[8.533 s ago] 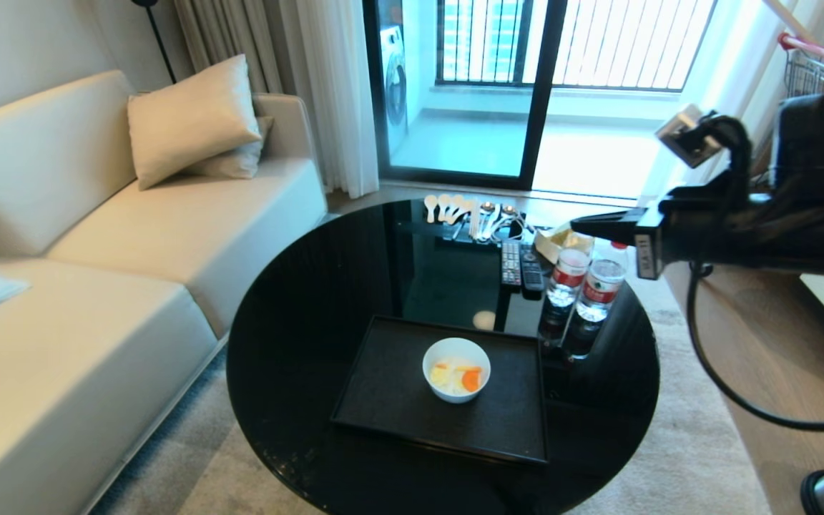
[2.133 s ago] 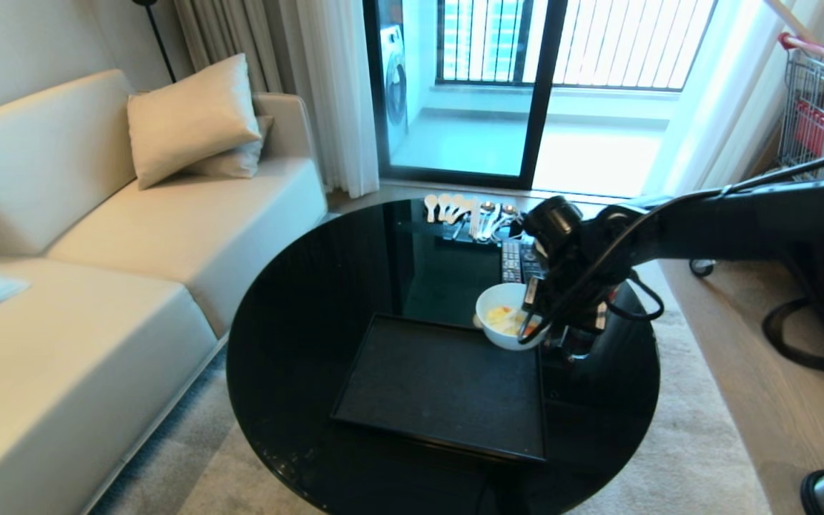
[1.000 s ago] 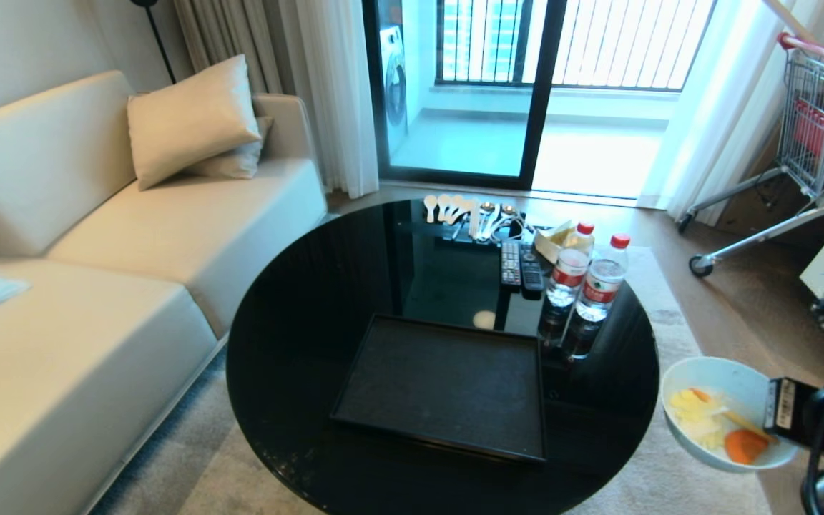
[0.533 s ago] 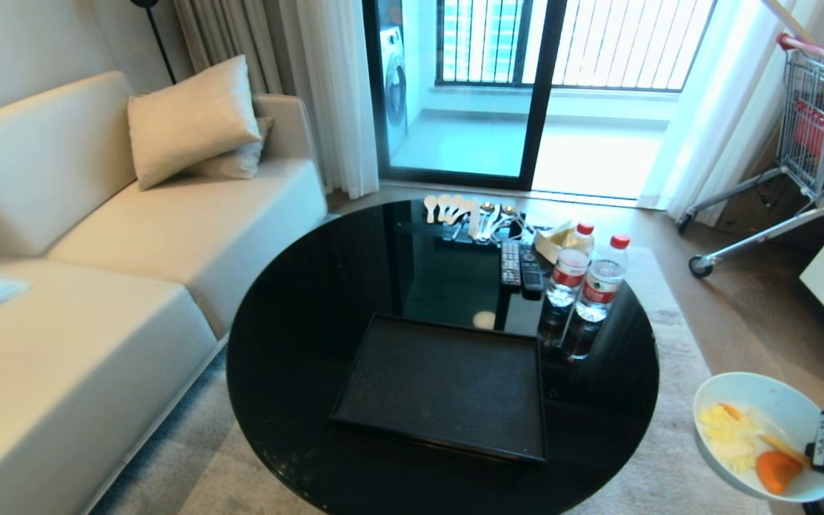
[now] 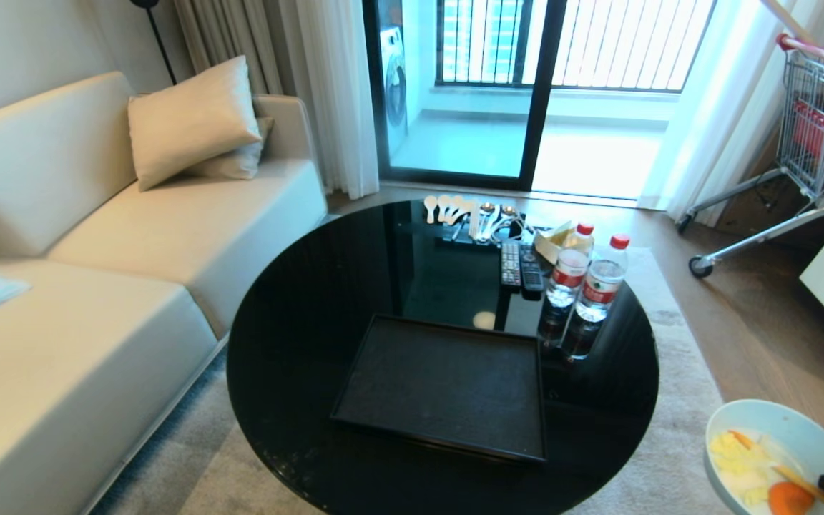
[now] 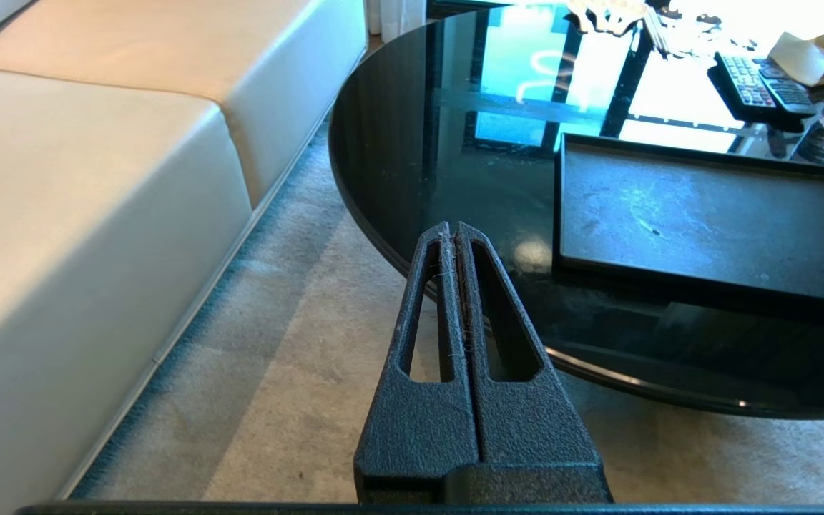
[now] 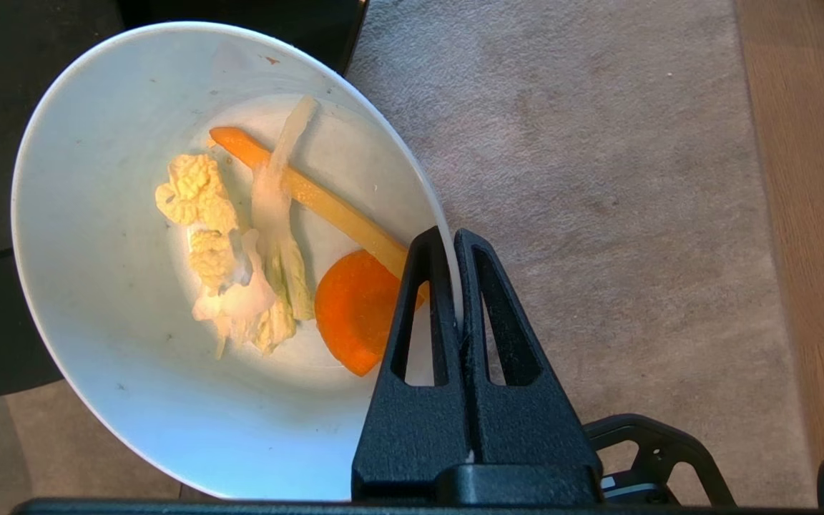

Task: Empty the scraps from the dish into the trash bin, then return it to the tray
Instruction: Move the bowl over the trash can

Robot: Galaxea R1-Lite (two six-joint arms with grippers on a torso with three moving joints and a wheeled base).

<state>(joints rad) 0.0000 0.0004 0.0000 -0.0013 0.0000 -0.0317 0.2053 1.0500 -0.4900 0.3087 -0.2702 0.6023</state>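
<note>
Head, left-wrist and right-wrist views of the carrying step. We found the right gripper (image 7: 453, 239) pinched narrowly on the rim of the dish (image 7: 133, 372), one finger inside the wall and one outside, so that the bowl hung out from the fingertips over the carpet (image 7: 584, 179), clear of the round black table (image 5: 297, 343) and to its right. The scraps (image 7: 262, 257) lay spread over the bottom of the bowl, the orange slice just beside the inner finger and the long orange strip running from the slice away across the bowl. The relation on which the pour depended, namely where the trash bin lay from the bowl's free lip, we could not fix: no bin appeared in any present view. We judged the right arm alone placed to act, since the left gripper (image 6: 455, 232) hung with fingers pressed together and empty beside the table's near edge. The head view alone showed the bowl's place relative to the tray (image 5: 440, 386), which sat bare on the table, well apart; the right-wrist view alone showed the grip and the tilt of the bowl.
</note>
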